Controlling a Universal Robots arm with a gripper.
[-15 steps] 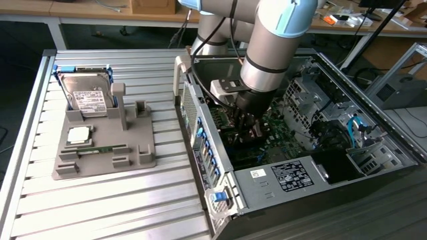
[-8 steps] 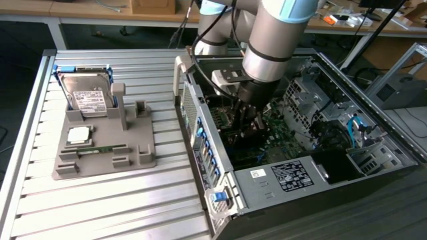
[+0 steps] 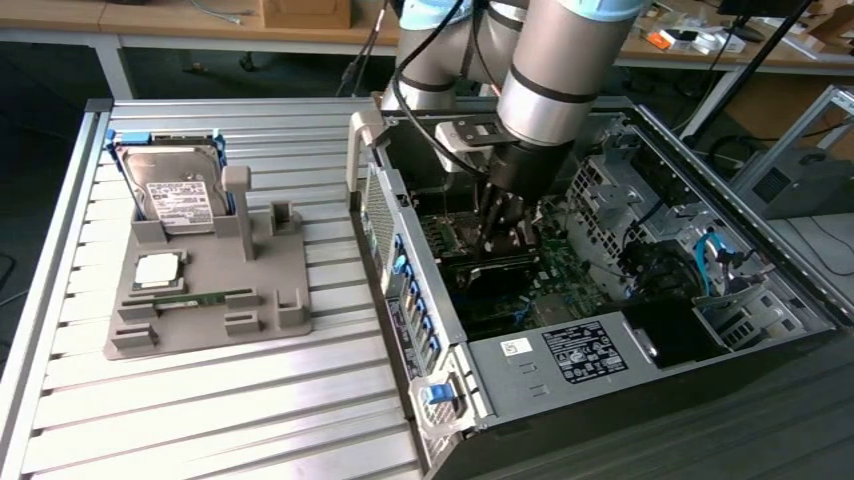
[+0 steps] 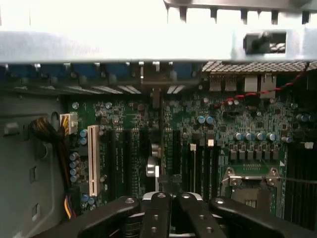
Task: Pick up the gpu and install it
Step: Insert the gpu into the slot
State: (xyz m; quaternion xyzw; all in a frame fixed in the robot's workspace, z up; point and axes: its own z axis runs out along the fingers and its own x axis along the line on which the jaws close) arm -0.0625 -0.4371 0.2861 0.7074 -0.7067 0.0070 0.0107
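My gripper [image 3: 511,238] is deep inside the open computer case [image 3: 400,250], just above the green motherboard [image 3: 561,270]. In the wrist view the black fingers [image 4: 158,213] lie pressed together, so the gripper [image 4: 173,198] is shut with nothing visible between the pads. The gpu [image 4: 161,124] shows edge-on as a thin dark line. It stands upright among the expansion slots and runs from the case's rear wall to right under my fingertips. I cannot tell whether the fingertips touch its top edge.
On the slatted table at the exterior view's left, a grey holder [image 3: 280,310] carries a silver hard drive [image 3: 174,190], a processor chip [image 3: 158,268] and a green memory stick [image 3: 200,298]. Inside the case are a white slot [image 4: 93,158], yellow cables [image 4: 49,139] and a processor socket [image 4: 250,181].
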